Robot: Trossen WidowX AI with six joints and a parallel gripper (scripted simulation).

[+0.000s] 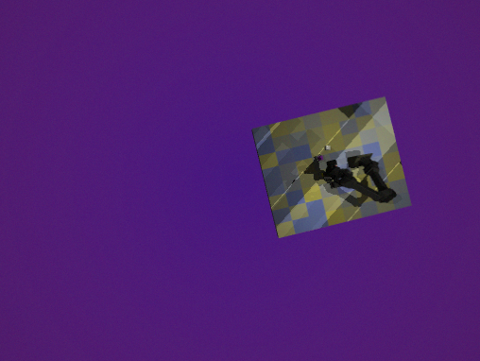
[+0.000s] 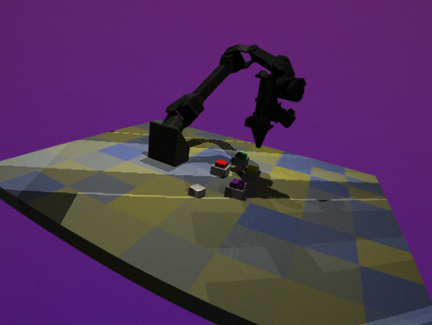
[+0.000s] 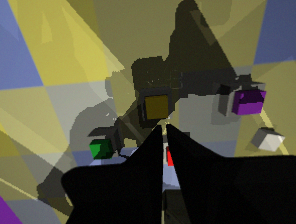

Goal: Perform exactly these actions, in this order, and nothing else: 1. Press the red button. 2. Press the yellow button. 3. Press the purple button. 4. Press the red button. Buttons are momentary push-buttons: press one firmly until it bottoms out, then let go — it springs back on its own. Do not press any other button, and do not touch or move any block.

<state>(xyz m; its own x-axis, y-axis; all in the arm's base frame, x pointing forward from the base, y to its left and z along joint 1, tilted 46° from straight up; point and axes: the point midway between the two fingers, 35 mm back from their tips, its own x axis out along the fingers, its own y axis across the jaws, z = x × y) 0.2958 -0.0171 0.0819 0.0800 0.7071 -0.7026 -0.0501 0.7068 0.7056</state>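
My gripper (image 2: 258, 145) (image 3: 163, 128) is shut with nothing between its fingers. It points down and hangs well above the buttons, in the air over the yellow button's area. The yellow button (image 2: 252, 169) (image 3: 156, 107) lies in shadow, just ahead of the fingertips in the wrist view. The red button (image 2: 221, 163) (image 3: 170, 156) stands nearer the arm's base and is partly hidden by a finger in the wrist view. The purple button (image 1: 320, 158) (image 2: 237, 184) (image 3: 249, 102) is at the right in the wrist view. No button is touched.
A green button (image 2: 241, 155) (image 3: 100, 148) stands at the left in the wrist view. A small white block (image 1: 328, 147) (image 2: 197, 190) (image 3: 267, 139) lies near the purple button. The arm's base (image 2: 167, 142) stands behind the red button. The checkered table (image 2: 170, 247) carries shifting shadows.
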